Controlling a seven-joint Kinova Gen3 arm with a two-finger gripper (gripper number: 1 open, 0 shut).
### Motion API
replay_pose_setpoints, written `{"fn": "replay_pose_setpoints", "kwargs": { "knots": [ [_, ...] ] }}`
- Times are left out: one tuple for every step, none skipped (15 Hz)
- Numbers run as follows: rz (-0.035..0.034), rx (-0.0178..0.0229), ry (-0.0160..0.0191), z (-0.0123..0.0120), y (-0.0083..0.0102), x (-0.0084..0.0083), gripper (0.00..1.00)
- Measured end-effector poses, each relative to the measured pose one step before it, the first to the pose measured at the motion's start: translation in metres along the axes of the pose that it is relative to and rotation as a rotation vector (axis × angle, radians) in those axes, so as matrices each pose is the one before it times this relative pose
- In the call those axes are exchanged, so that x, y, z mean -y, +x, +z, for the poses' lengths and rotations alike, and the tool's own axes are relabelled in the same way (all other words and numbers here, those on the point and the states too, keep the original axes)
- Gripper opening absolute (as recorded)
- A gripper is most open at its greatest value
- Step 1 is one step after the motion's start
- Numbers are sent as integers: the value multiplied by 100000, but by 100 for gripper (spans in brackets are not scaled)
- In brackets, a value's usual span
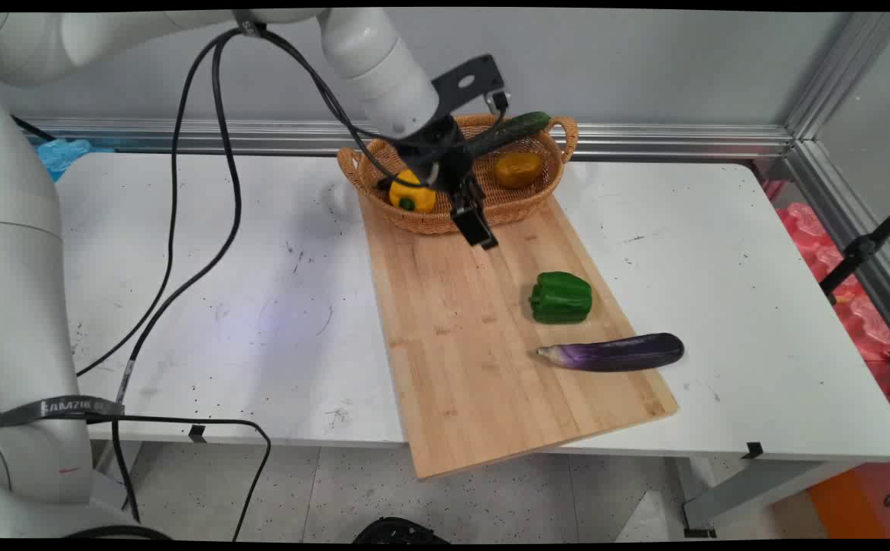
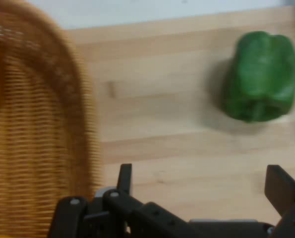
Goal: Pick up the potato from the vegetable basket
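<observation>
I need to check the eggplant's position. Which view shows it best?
The main view: the eggplant lies whole and unobstructed on the cutting board, beside the green pepper. The hand view shows only a sliver of it.

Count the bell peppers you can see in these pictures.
3: a yellow bell pepper and an orange bell pepper in the woven wicker basket; a green bell pepper on the wooden cutting board.

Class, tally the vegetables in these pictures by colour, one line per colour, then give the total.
Green: 2, the bell pepper and the cucumber
Yellow: 1, a pepper
Orange: 1, a pepper
Purple: 1, the eggplant
Total: 5
</observation>
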Motion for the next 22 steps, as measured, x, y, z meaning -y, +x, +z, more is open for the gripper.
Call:
{"fn": "replay_pose_setpoints", "kwargs": {
  "knots": [
    [97,-318,1672,-81,178,925,100],
    [307,-570,1513,7,275,839,100],
    [135,-418,999,28,220,571,100],
    [378,-861,1591,99,394,880,100],
    [221,-617,998,87,288,575,100],
    [392,-1012,1520,213,461,868,100],
    [360,-1174,1684,283,493,964,100],
    [147,-703,910,211,286,548,100],
    [278,-940,1186,345,389,765,100],
    [360,-940,1183,449,386,834,100],
    [427,-678,782,438,271,640,100],
    [478,-610,631,448,229,582,100],
    [718,-517,431,598,192,588,100],
    [870,-449,149,635,111,513,100],
    [783,-272,-62,581,49,382,100],
    [900,-346,-219,727,16,401,100],
    [964,-300,-384,758,-20,356,100],
    [757,-187,-309,656,-60,306,100],
    [792,-215,-363,755,-98,319,100],
    [728,-169,-213,753,-109,332,100],
    [521,-155,-66,587,-113,291,100],
    [545,-98,143,607,-175,355,100]
  ]
}}
